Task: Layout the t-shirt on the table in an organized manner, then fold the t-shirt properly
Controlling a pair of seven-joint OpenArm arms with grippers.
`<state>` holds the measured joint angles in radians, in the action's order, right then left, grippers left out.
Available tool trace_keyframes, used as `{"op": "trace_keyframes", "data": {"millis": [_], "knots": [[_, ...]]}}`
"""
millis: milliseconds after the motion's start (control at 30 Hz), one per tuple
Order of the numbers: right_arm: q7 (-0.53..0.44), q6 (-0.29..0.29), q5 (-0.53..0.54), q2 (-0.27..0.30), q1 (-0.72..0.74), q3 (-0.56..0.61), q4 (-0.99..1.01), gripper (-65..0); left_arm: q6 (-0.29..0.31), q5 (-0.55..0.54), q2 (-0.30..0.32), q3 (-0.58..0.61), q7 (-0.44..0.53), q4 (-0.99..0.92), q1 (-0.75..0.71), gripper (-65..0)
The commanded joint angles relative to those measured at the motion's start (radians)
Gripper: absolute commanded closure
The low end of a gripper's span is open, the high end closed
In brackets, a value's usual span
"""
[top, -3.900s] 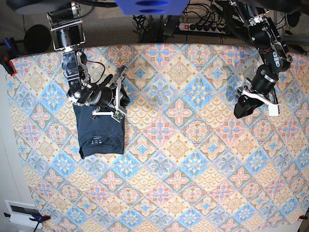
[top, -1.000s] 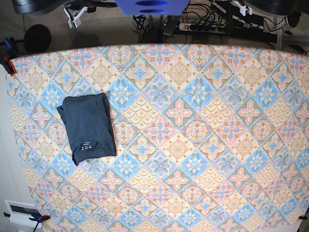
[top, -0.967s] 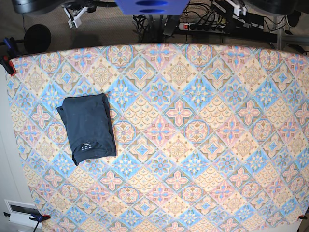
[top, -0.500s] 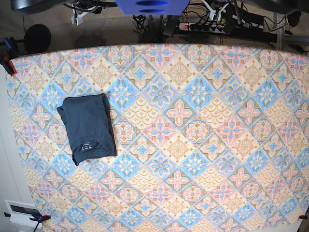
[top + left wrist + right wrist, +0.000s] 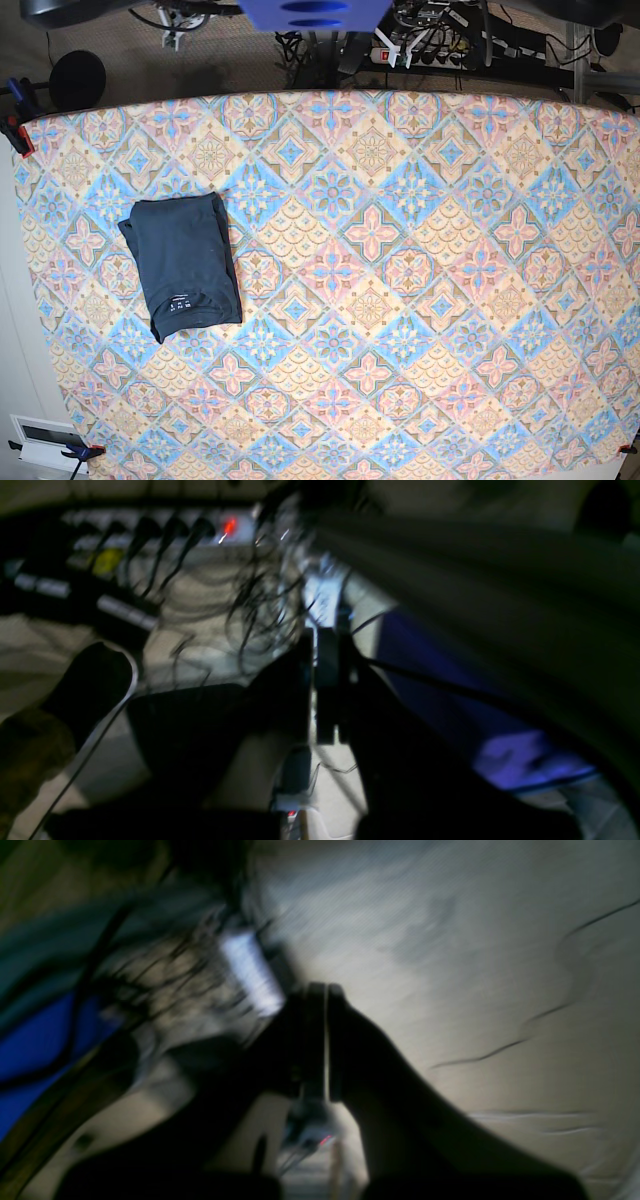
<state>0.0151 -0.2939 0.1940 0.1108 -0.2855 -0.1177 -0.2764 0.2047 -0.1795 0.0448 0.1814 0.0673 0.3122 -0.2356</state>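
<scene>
The tabletop [image 5: 420, 300] fills nearly the whole base view, a wide spread of diamond tiles in light blue, pink, peach and cream, and it carries just one thing. That is the t-shirt [image 5: 182, 262], dark navy, folded into a compact upright rectangle on the left side of the tabletop, about midway between the far and near edges. Its long sides run slightly slanted, the near end leaning toward the right, and a small pale label mark shows close to its near edge. A thin ridge of doubled cloth runs down its right side, and the far left corner pokes out a little. It lies flat, with patterned cloth showing all around it.

Beyond the far edge of the tabletop a power strip [image 5: 420, 50] with dark plugs and tangled cables sits on the floor; the same strip [image 5: 150, 530] shows in the left wrist view with a red light on it.

The left gripper [image 5: 325, 690] hangs over that floor, its two dark fingers pressed together, clenched on nothing (the picture is blurred, but no gap shows). The right gripper [image 5: 317, 1040] looks the same in its own view: fingers closed against each other and empty, above pale floor crossed by thin cables.
</scene>
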Motion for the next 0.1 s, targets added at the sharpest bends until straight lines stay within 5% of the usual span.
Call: {"op": "trace_keyframes", "data": {"millis": [0, 67], "knots": [[-0.008, -0.015, 0.002, -0.015, 0.012, 0.002, -0.004, -1.1, -0.001, -0.001, 0.002, 0.000, -0.002, 0.000, -0.015, 0.0], [-0.008, -0.015, 0.003, -0.016, 0.022, 0.002, -0.004, -1.1, -0.001, -0.001, -0.003, 0.000, -0.002, 0.003, -0.008, 0.0]]}}
